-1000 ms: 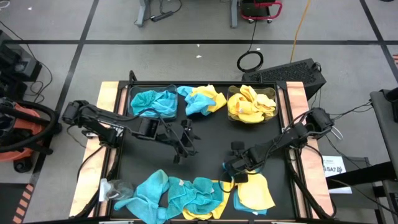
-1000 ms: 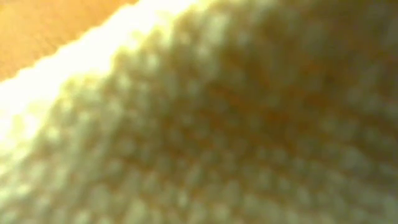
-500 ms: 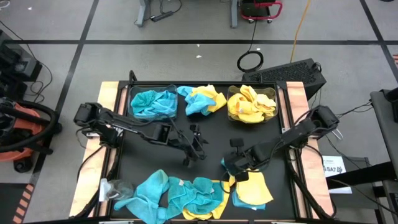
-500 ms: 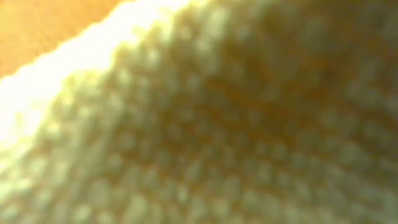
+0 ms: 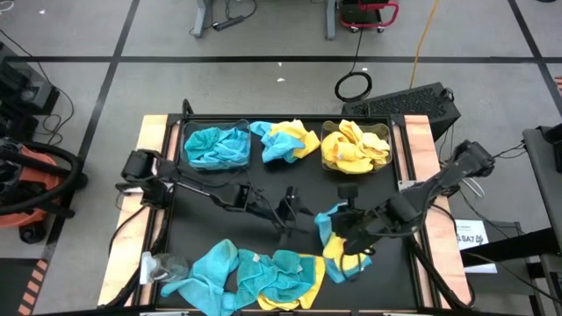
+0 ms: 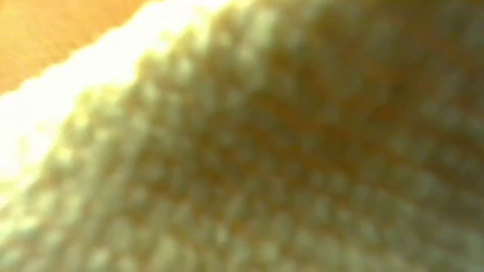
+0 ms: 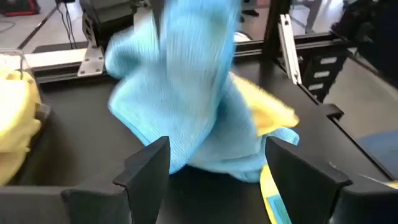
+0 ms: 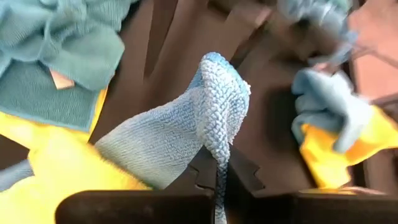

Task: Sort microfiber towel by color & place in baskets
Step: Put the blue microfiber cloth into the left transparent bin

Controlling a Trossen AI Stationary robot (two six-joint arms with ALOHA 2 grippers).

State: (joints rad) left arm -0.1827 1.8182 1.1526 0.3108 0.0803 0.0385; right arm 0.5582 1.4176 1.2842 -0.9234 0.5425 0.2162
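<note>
Black worktop (image 5: pixel 219 224) lies bare at centre, towels heaped along its near edge. Right gripper (image 5: pixel 341 219) jaws pinch a teal towel (image 8: pixel 186 124), knobbly-woven, lifted off a yellow towel (image 5: pixel 338 250). Left gripper (image 5: pixel 290 209), jaws spread, hovers just beside it.

High view: even, diffuse overhead light; soft, short shadows under the arms on the black bench (image 5: pixel 219 224); no glare; sharp across the frame, with slight bowing of floor lines near the edges.

Low view: lens blocked by yellow fabric (image 6: pixel 265 151) at very close range; wholly out of focus, overexposed along the cloth's upper left edge, warm orange cast in the corner.

Left wrist view: bright; the teal towel (image 7: pixel 186 93) is motion-blurred, the background fairly clear.

Right wrist view: near weave of the teal towel (image 8: pixel 211 106) crisp; far cloths smeared and out of focus.
</note>
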